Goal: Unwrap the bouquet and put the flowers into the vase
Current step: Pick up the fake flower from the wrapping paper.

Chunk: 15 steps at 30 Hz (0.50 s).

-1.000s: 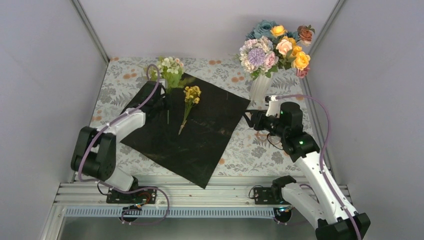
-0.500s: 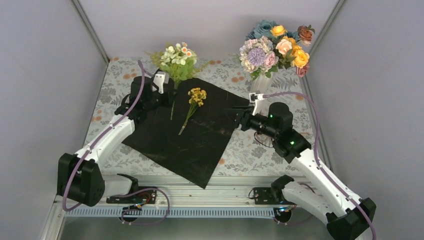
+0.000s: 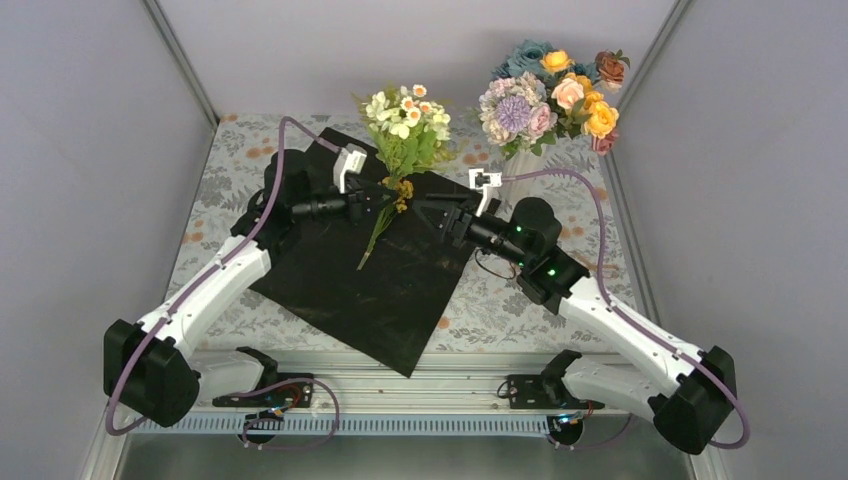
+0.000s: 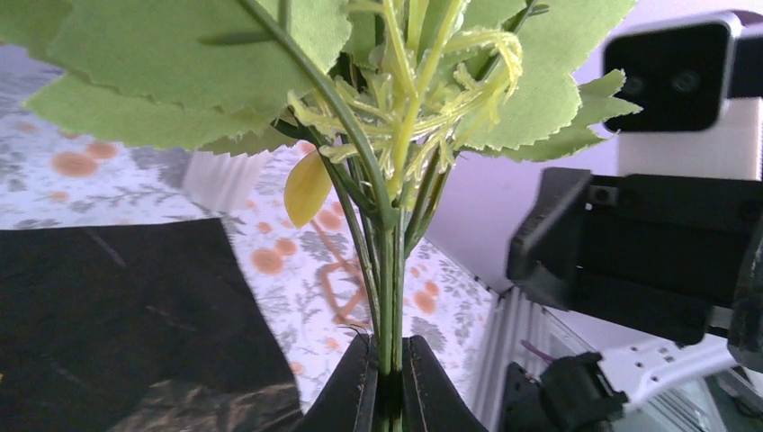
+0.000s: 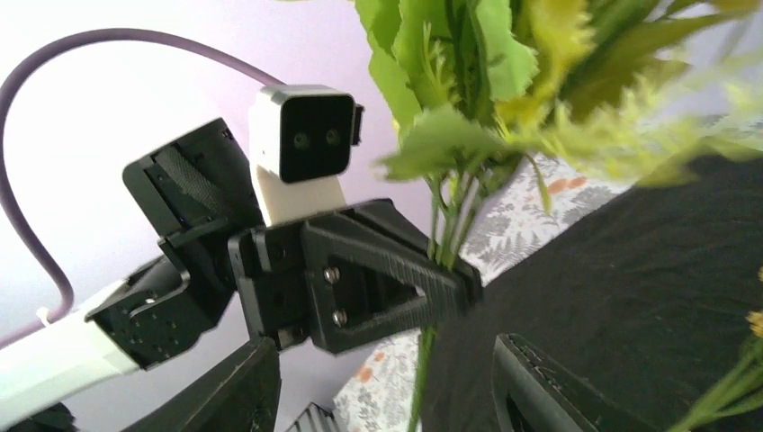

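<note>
Left tool (image 4: 389, 367) pinching green stems (image 4: 388, 270), white blooms (image 3: 404, 104)

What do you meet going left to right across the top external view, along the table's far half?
Left gripper, shut on a white-flowered sprig → right gripper, open → vase, full of flowers. The sprig's head sits between the two grippers, just beyond them.

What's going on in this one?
The left gripper is shut on the stems of a white-flowered bunch, held up above the unfolded black sheet. The right gripper is open, facing the same stems, not gripping. One yellow sprig lies on the sheet. The vase at the back right holds several blooms.
</note>
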{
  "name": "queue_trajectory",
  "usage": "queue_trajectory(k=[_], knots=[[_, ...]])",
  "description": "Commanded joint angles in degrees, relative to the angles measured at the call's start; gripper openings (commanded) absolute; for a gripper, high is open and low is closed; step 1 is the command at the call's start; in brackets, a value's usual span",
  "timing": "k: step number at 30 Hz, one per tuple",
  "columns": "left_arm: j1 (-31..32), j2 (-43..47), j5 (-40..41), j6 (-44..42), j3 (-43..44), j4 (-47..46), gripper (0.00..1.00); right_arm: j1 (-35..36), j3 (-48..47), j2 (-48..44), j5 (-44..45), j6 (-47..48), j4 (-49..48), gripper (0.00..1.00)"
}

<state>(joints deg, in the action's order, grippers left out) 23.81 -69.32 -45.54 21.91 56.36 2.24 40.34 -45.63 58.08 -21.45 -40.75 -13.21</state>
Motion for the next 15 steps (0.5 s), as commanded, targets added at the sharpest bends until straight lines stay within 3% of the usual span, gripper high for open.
queue_trajectory(k=[1, 9, 15], knots=[[2.3, 1.1, -4.1, 0.8, 2.8, -2.9, 0.02, 2.3, -5.0, 2.5, 2.9, -2.6, -5.3, 0.6], [5.5, 0.5, -5.3, -0.3, 3.9, -3.1, 0.02, 3.1, -7.2, 5.9, 4.5, -4.8, -5.1, 0.59], [7.0, 0.2, -5.8, -1.3, 4.3, -2.4, 0.02, 3.3, -6.8, 5.2, 7.9, -5.6, -4.1, 0.53]])
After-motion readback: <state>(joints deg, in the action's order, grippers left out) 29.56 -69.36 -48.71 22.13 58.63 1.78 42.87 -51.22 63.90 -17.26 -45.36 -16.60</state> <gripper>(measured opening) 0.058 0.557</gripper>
